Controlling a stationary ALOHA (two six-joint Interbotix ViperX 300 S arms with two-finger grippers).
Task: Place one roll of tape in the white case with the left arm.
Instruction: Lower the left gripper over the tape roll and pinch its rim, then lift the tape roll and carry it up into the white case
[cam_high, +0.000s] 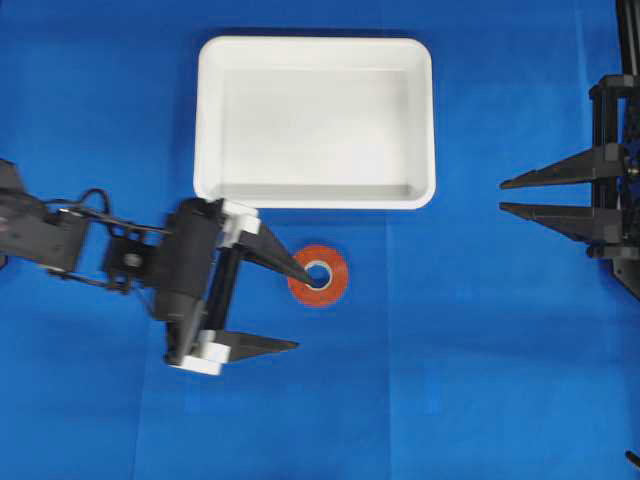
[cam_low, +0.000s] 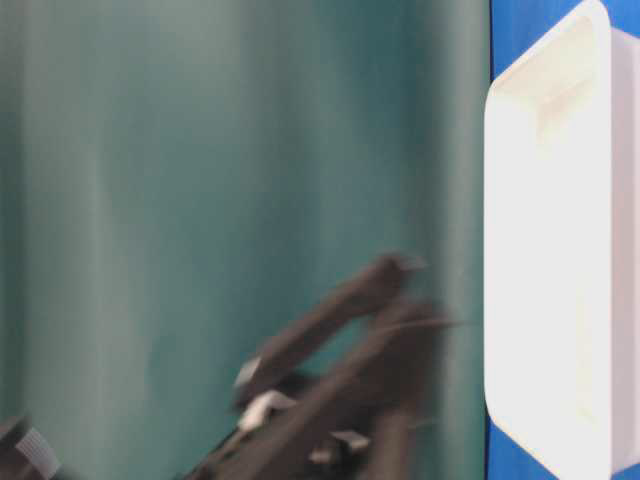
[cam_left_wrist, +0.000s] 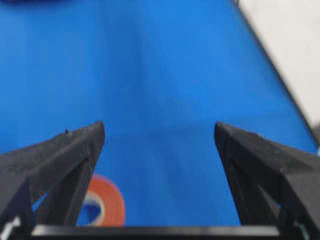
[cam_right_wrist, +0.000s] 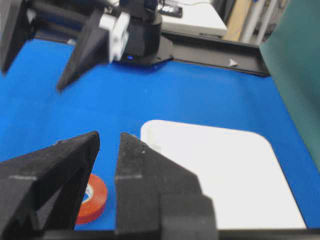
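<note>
Blue tabletop (cam_high: 480, 380) throughout; teal curtain (cam_low: 200, 150) behind; black rail (cam_right_wrist: 215, 50) along far edge, pale clutter beyond.

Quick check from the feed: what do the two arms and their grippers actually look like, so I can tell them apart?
The left arm is black and jointed with looped black cables; its left gripper has white trim blocks at the base and two long, pointed black fingers. The right gripper is all black, with similar tapered fingers and no white trim.

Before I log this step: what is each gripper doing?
Left gripper: open, holding nothing, one fingertip over the roll of tape.
Right gripper: open, empty.
</note>
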